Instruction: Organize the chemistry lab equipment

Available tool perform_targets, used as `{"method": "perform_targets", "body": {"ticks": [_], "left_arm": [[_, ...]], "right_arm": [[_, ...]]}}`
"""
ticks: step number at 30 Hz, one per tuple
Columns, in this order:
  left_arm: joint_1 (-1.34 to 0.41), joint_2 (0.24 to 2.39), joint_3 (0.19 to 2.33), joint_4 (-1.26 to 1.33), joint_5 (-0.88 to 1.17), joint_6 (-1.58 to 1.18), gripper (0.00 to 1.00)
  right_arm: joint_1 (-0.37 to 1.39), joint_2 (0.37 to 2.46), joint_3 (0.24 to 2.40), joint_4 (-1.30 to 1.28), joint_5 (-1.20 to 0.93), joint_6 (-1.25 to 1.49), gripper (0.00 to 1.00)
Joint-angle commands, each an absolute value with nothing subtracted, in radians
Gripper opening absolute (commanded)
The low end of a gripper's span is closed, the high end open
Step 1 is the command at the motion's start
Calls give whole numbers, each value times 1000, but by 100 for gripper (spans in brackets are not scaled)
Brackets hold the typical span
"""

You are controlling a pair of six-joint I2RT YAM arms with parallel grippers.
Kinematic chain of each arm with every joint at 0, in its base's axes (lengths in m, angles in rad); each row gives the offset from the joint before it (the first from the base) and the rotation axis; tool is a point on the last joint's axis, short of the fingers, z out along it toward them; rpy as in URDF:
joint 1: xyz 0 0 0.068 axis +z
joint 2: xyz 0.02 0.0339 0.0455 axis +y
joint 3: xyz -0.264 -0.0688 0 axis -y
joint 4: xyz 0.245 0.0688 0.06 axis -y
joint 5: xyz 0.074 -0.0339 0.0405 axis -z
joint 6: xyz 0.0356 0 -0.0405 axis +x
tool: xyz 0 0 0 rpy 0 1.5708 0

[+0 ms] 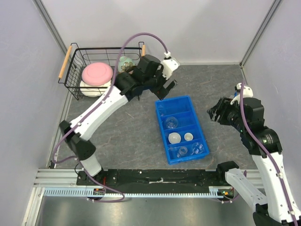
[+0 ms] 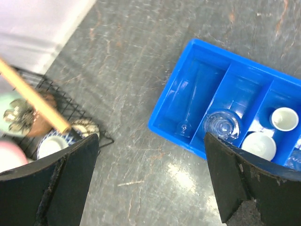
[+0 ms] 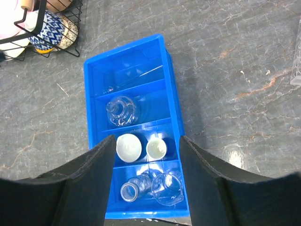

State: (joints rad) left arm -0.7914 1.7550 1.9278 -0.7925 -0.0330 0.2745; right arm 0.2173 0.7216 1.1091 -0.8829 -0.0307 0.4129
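Observation:
A blue divided tray [image 1: 158,113] [image 2: 169,84] [image 3: 87,108] lies mid-table. Its far compartment holds a clear tube [image 2: 185,126]. In front of that comes an upright round flask [image 1: 171,122] [image 2: 222,125] [image 3: 122,110], then two white dishes [image 1: 175,138] [image 3: 129,147] [image 3: 156,149]. Two glass flasks [image 1: 182,151] [image 3: 134,188] [image 3: 167,188] lie on their sides in the near compartment. My left gripper [image 1: 164,89] [image 2: 151,137] hangs open over the table beside the tray's far left corner, holding nothing. Right of the tray, my right gripper [image 1: 214,114] [image 3: 146,139] is raised and open, also with nothing in it.
A black wire basket [image 1: 77,84] [image 2: 70,113] [image 3: 56,42] with wooden handles stands at the far left. It holds a pink dish [image 1: 97,73], a white bowl and blue-patterned crockery [image 3: 47,33]. Grey walls close in the table on three sides.

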Motion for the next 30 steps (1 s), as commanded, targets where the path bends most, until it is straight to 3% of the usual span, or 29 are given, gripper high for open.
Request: {"method": "perform_targets", "body": {"ticks": [1, 4, 11, 17, 30], "left_arm": [[-788, 1606, 1867, -828, -173, 88, 100], [-778, 1519, 1778, -848, -192, -13, 100], [-776, 1205, 1452, -740, -267, -216, 100], [-776, 985, 1258, -713, -374, -287, 100], [-776, 772, 1071, -680, -623, -270, 100]], "right_arm": [[221, 796, 1160, -813, -31, 399, 65], [219, 837, 1169, -770, -29, 402, 70], [230, 931, 1163, -675, -9, 407, 98], [288, 966, 1157, -598, 81, 428, 98], [658, 1225, 1310, -571, 667, 414, 98]]}}
